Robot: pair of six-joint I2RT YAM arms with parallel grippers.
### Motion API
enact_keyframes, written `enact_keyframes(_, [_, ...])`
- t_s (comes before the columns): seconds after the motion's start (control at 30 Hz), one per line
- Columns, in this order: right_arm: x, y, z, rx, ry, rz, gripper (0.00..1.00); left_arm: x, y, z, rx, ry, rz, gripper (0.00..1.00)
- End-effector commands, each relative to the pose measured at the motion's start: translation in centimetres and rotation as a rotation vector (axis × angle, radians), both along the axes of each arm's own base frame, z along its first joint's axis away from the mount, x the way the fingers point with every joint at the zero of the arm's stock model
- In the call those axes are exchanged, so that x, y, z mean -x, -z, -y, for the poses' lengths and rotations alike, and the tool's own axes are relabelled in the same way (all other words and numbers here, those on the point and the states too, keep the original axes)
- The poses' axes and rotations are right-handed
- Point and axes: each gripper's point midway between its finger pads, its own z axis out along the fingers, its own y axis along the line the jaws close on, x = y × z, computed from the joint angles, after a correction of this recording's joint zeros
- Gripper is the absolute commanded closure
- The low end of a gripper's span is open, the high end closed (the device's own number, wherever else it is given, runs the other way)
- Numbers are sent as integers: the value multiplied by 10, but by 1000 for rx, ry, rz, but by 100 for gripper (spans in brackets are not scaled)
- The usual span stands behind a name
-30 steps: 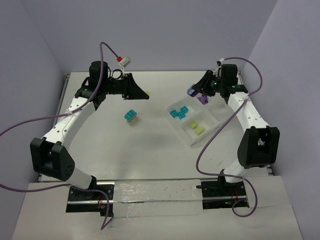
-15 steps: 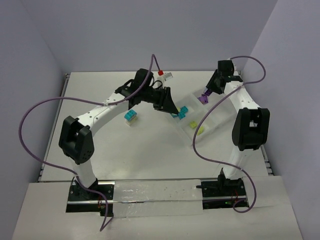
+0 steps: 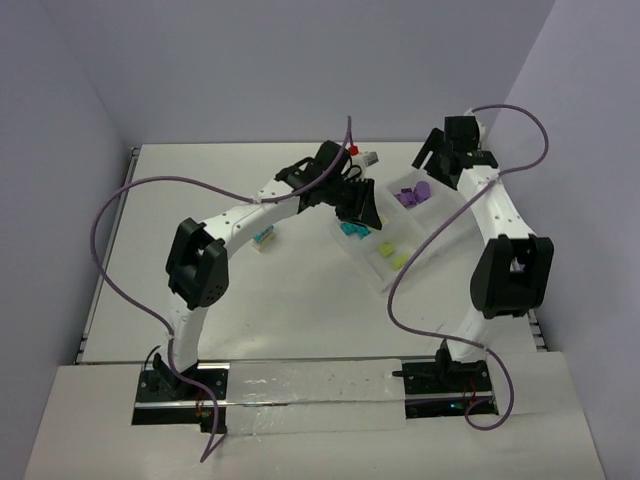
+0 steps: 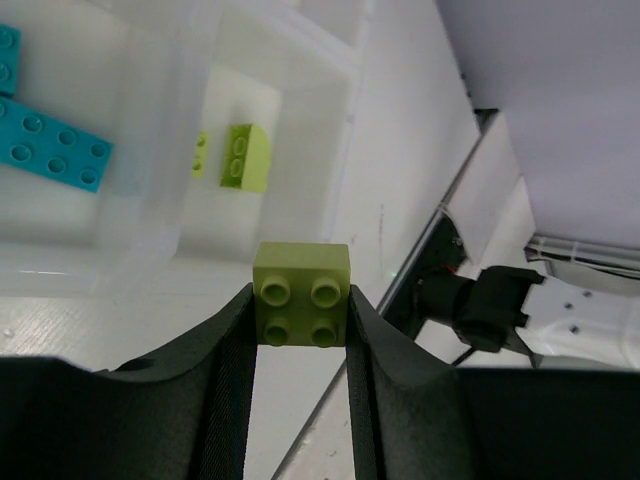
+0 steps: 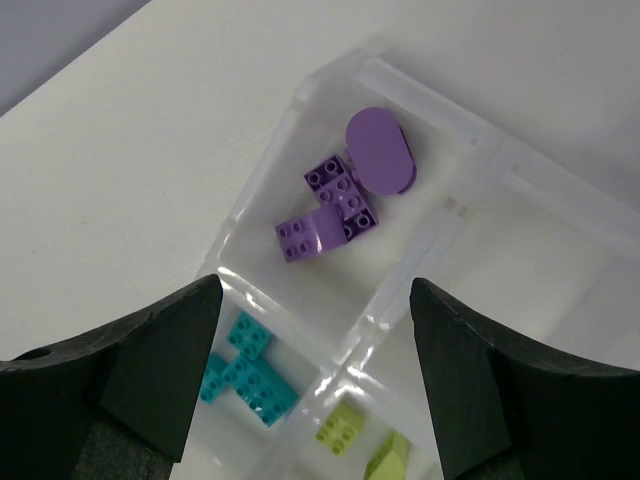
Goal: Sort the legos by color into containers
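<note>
While a small cyan-topped stack of studded plastic bricks (image 3: 265, 237) sat on the white counter (image 3: 180, 190) at the left, partly hidden under the left arm, that arm reached in over the cyan bricks' compartment of the clear, shallow, divided plastic tray (image 3: 420, 232). The left jaws were closed on a square lime-green four-stud brick (image 4: 302, 295), pinching its two side faces with its studs turned toward the wrist camera.

The drop would turn on one relation. Seen from the left wrist, the compartment with the loose lime-green bricks (image 4: 245, 157) lay next to the one under the jaws. The flat cyan bricks (image 4: 55, 155) lay one compartment to the left. The held brick seemed to hang already inside the tray's outer wall, by the cyan compartment, so a short move sideways, toward the near side of the counter, looked like what was needed. Being square, it had no long axis to line up. The left arm was both the nearer and the loaded one.

Further right, the purple bricks (image 5: 330, 210) and a purple oval piece (image 5: 380, 150) lay together in the far compartment. The right jaws were spread wide and held nothing, above that corner of the tray.
</note>
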Motion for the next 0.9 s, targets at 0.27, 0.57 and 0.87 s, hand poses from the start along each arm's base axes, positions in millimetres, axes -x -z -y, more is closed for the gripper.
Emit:
enact_keyframes(0.27, [70, -109, 22, -1, 100, 258, 11, -1, 52, 36, -156, -17, 50, 44])
enact_keyframes(0.57, [78, -135, 37, 40, 125, 309, 9, -8, 37, 29, -198, -42, 120, 1])
enact_keyframes(0.87, [78, -134, 32, 27, 94, 308, 10, -25, -12, -80, -412, -298, 371, 3])
